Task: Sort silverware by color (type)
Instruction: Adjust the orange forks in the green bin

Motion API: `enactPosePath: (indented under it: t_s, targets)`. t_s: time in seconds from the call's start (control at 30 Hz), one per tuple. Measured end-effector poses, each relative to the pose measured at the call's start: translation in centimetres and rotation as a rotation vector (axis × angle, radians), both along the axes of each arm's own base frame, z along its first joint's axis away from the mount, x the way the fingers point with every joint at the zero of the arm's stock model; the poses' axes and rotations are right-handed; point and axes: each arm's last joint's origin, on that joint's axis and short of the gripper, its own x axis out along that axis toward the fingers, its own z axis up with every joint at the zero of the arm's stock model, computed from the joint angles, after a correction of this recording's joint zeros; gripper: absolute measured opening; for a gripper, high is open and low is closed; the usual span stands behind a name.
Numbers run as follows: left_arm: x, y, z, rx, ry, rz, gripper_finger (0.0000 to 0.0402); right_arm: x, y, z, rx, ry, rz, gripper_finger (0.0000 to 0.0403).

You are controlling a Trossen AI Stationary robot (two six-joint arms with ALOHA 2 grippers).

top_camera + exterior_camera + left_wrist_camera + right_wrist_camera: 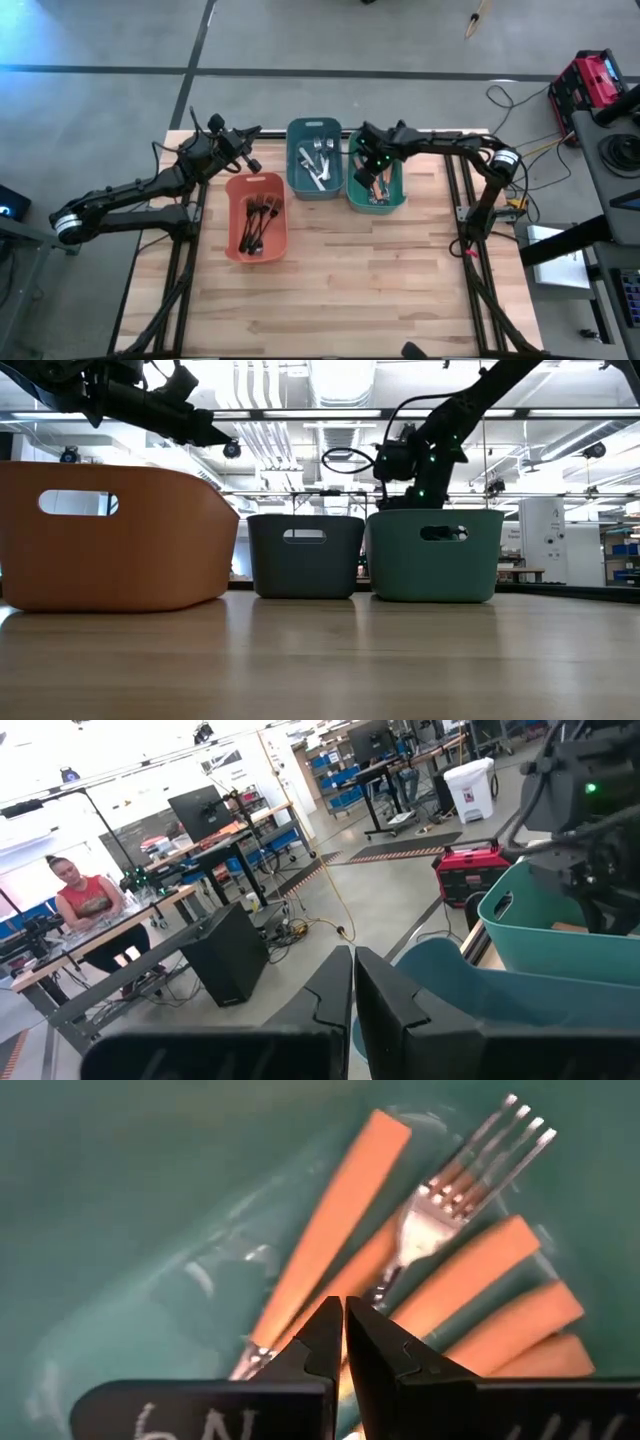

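The silverware lies sorted in three bins. Dark forks (pixel 258 222) fill the salmon bin (pixel 236 240). Shiny silver forks (pixel 316 160) lie in the blue bin (pixel 297 180). Orange-handled forks (pixel 455 1230) lie flat on the floor of the green bin (pixel 399 200). My right gripper (pixel 344 1315) is shut with nothing between its fingers; it slants down into the green bin (pixel 430 555) just above those forks. My left gripper (pixel 353 970) is shut too. It is held level in the air beyond the salmon bin's far edge (pixel 250 152) and points toward the blue and green bins.
The three bins stand side by side across the far middle of the wooden table (pixel 330 300); its near half is bare wood. Beyond the table a person (pixel 85 900) sits at a desk, and a red case (pixel 590 80) stands on the floor.
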Motion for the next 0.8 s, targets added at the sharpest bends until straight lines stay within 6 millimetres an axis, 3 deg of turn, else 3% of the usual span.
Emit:
enactPosePath:
  t_s: [0.3,0.8]
  targets:
    - [0.0,0.0,0.2,0.011,0.004,0.000,0.0000,0.2,1.1,-0.9,-0.041,0.044,0.015,0.0009]
    - [0.0,0.0,0.6,0.027,-0.001,0.001,0.0000,-0.5,1.4,-2.2,-0.053,0.068,-0.007,0.0009]
